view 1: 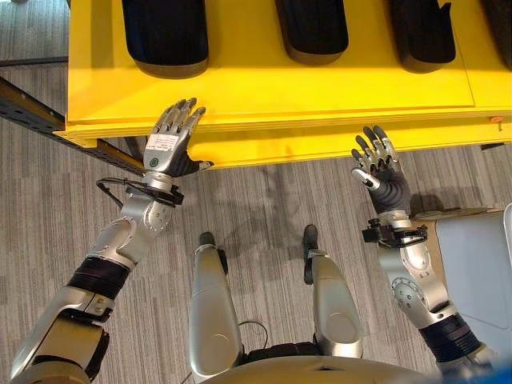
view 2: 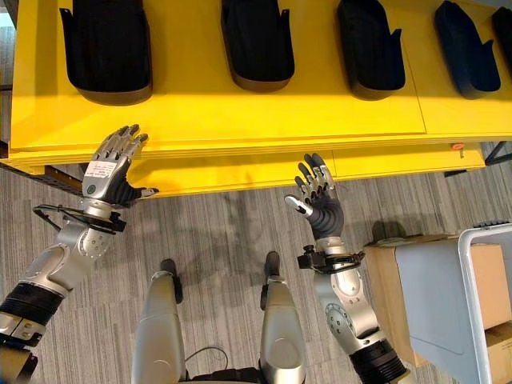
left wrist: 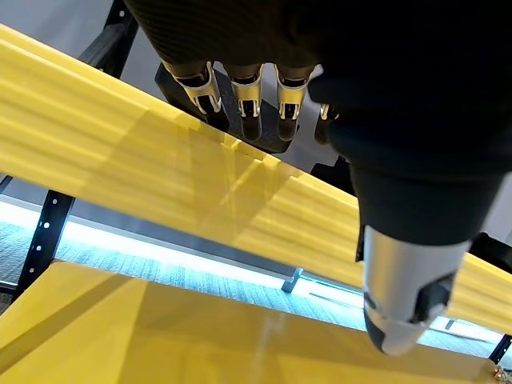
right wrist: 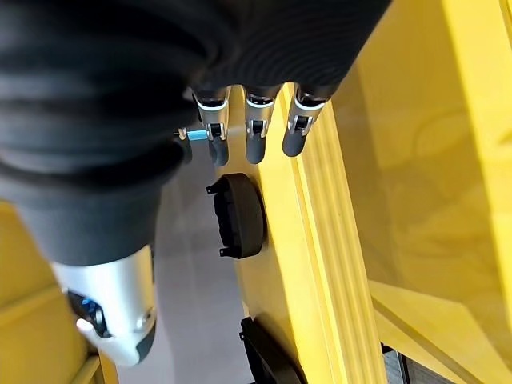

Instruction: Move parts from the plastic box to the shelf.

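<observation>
Several black moulded parts (view 2: 106, 48) (view 2: 258, 40) (view 2: 370, 48) lie in a row on the yellow shelf (view 1: 320, 88). My left hand (view 1: 170, 142) is open and empty, its straight fingers reaching over the shelf's front edge. My right hand (view 1: 382, 172) is also open and empty, held upright just in front of the shelf's lower lip, apart from it. In the left wrist view the fingers (left wrist: 244, 100) stand above the yellow edge (left wrist: 120, 160). In the right wrist view the fingers (right wrist: 256, 128) point along the shelf toward a black part (right wrist: 238, 216).
A cardboard box (view 2: 392, 288) and a grey-blue bin (view 2: 436, 304) with a white frame (view 2: 468, 280) stand on the floor at my right. A dark metal rack beam (view 1: 28, 108) runs at the left of the shelf. Grey carpet lies in front.
</observation>
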You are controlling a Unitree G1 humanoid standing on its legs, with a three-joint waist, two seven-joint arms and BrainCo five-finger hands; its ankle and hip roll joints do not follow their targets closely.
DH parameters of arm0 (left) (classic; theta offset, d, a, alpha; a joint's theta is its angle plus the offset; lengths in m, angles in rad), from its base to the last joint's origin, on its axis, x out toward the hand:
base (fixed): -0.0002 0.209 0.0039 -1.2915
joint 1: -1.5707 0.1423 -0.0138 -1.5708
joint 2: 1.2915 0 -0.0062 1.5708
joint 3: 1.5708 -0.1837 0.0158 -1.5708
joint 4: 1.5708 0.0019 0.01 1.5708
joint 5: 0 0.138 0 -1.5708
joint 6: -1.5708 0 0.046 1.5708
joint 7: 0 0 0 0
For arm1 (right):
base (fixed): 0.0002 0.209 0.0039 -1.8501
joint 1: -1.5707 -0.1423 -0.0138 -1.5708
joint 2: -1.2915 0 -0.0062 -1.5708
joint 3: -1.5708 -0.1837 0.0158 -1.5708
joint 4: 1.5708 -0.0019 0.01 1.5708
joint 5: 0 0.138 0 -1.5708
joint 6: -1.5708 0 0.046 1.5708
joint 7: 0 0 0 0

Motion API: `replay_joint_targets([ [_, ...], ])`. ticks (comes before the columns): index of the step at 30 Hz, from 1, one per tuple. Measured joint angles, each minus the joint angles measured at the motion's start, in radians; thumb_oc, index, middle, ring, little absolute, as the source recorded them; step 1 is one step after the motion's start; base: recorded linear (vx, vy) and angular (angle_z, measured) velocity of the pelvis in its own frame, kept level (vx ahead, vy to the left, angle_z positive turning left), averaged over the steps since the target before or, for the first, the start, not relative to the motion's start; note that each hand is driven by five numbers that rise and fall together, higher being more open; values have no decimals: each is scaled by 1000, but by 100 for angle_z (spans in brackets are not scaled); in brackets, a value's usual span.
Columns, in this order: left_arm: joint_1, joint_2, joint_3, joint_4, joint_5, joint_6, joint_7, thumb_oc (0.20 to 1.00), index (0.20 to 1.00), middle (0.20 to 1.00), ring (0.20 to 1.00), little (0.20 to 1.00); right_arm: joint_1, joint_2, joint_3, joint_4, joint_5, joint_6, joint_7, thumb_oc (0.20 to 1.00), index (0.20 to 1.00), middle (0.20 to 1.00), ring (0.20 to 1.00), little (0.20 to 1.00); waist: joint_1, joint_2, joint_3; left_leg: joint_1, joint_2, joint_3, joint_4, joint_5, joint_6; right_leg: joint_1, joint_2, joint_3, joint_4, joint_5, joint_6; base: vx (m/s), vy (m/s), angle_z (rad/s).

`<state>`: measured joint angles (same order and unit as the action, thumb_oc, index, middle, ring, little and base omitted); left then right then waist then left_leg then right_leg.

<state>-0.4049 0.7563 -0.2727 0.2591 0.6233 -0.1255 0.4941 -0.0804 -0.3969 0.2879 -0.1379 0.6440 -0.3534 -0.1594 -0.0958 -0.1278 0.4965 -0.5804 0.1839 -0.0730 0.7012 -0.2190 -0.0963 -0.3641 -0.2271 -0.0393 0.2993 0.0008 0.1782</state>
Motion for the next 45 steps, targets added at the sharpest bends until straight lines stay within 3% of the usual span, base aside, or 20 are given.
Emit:
replay_joint_targets([
  [11,-91,-1,-23,89,-1,35,40,1000,1000,1000,1000,1000,12,0,-4,-1,21,2,27,1000,1000,1000,1000,1000,-7,-29,-10,-14,1,3,12,-6,2,-12,2,6,-4,0,-1,0,0,0],
  [35,-279,2,-109,282,-23,83,78,1000,1000,1000,1000,1000,48,-14,-1,-2,39,12,68,1000,1000,1000,1000,1000,-24,-34,-13,-33,1,13,53,-29,11,-26,2,27,-2,1,-1,6,5,-1],
  [45,-307,7,-131,315,-23,74,79,1000,1000,1000,1000,1000,65,-19,-1,-4,40,13,82,1000,1000,1000,1000,1000,-22,-34,-13,-36,0,13,54,-29,10,-30,1,27,1,1,-1,0,0,0],
])
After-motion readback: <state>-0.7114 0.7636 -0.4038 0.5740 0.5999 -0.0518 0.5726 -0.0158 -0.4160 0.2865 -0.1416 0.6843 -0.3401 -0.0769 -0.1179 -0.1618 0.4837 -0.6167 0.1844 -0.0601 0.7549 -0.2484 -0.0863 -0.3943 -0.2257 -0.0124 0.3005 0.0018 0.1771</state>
